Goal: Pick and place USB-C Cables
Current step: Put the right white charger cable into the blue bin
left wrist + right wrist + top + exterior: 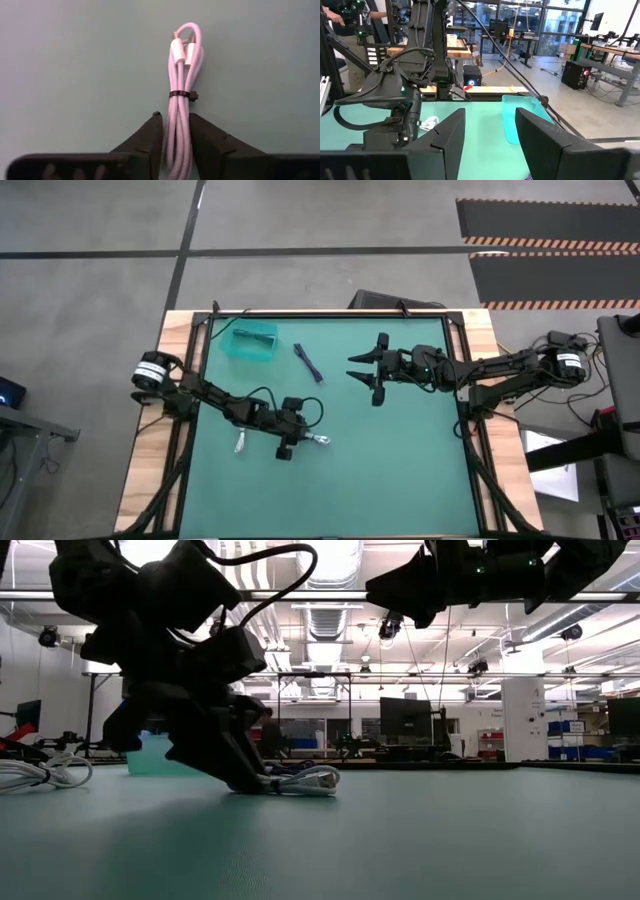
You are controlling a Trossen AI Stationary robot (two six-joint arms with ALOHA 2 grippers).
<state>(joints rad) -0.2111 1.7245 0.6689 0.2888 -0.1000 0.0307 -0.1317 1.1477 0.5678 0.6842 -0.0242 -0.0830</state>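
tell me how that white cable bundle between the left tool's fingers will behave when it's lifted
The white cable bundle looks thin and soft, so its looped end will probably droop. A dark tie cinches the middle, so it should stay together. The left tool grips only one end, so it may swing.

A: What lies on the table [400,480], and where?

B: The tray [252,341] sits at the far left. Just right of it, apart, lies one cable [308,363]. Near the left edge, nearer the front, lies a second cable [240,443]. Right of that, a third cable [181,95] lies flat on the mat, its near end between the fingers [145,142] of the left gripper [176,120].

A: And the right gripper?

B: The right gripper [375,367] hangs above the table's far middle, right of the first cable, well apart from the left gripper and pointing left, with its jaws spread.
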